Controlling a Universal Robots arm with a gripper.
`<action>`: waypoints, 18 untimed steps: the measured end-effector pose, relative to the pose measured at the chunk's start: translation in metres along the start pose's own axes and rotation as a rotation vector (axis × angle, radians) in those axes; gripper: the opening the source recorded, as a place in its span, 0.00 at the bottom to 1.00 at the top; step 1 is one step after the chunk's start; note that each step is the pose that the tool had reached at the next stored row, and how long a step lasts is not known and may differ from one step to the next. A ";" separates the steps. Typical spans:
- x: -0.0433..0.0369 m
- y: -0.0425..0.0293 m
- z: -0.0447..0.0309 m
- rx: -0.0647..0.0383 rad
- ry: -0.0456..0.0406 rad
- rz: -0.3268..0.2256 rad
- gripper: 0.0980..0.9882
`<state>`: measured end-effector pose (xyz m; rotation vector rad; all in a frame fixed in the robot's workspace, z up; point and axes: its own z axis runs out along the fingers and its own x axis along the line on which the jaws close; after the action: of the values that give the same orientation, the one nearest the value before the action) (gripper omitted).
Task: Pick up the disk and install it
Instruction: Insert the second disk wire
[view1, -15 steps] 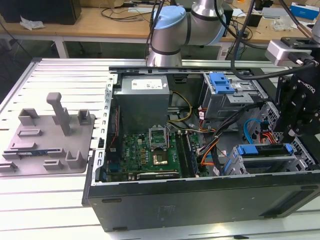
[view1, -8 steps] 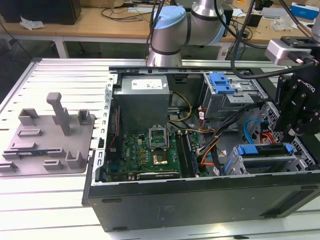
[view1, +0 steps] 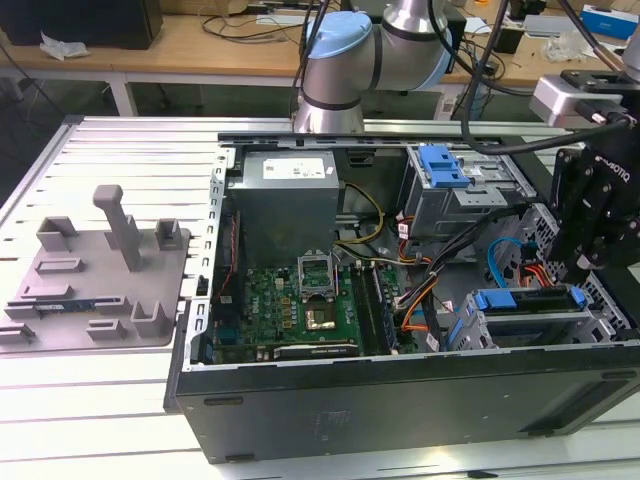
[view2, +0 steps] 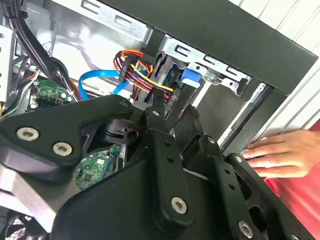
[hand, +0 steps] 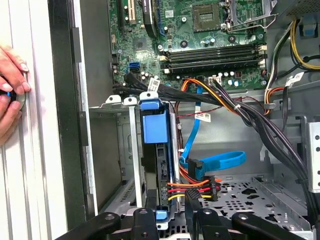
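The gripper (hand: 172, 220), fingers apparently empty, hovers above the disk (hand: 156, 165), seated edge-on in its bay at six o'clock. Risk: cables (hand: 200, 187) beside it snagging; a hand (hand: 10, 95) rests at nine o'clock.

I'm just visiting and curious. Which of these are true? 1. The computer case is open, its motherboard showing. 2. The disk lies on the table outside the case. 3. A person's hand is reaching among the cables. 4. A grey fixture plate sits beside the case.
1. True: the case is open, exposing the green motherboard.
2. False: the disk stands in the metal drive cage inside the case.
3. False: the hand rests outside the case wall.
4. True: the grey fixture plate lies at the exterior view's left.
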<state>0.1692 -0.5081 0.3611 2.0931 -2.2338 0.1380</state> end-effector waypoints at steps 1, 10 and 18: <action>-0.0002 0.0000 -0.0001 0.000 0.0003 0.000 0.30; -0.0227 0.0014 -0.0132 0.004 0.0790 -0.001 0.30; -0.0367 0.0198 -0.0243 0.010 0.1348 -0.004 0.30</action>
<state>0.1517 -0.4676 0.3807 2.0275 -2.1561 0.2823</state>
